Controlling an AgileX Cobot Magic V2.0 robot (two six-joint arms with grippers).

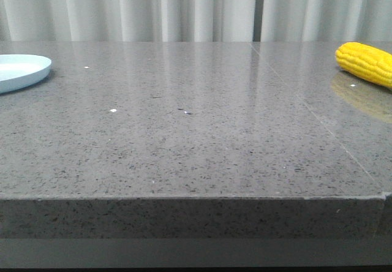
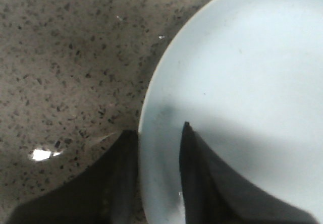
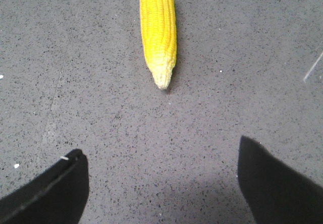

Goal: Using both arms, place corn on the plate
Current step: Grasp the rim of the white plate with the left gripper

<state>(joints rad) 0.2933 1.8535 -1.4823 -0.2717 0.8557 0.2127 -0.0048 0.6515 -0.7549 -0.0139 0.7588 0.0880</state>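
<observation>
A grey speckled stone bench (image 1: 196,137) was seen from the front, with pale curtains (image 1: 153,8) hung behind it. At the far left edge of that view a pale blue-white plate (image 1: 21,71) was partly cut off by the frame, and at the far right edge a bright yellow corn (image 1: 365,63) was lain on the bench, also partly cut off. The two were well apart, at opposite sides of the bench. Neither arm was shown in the front view.

In the left wrist view, the plate (image 2: 242,82) was shown close up, bare and plain, its rim curved across the bench. The left end effector (image 2: 159,156) was seen with one dark finger over the bench just outside the rim and the other over the plate's inside, so the rim was straddled; whether the rim was gripped or merely spanned could not be told.

In the right wrist view, the whole corn (image 3: 159,30) was shown, lain flat on the bench with its paler tapered tip pointed toward the right end effector (image 3: 161,183). That end effector was spread wide and released, with nothing held, and the corn was well clear of its fingers.
</observation>
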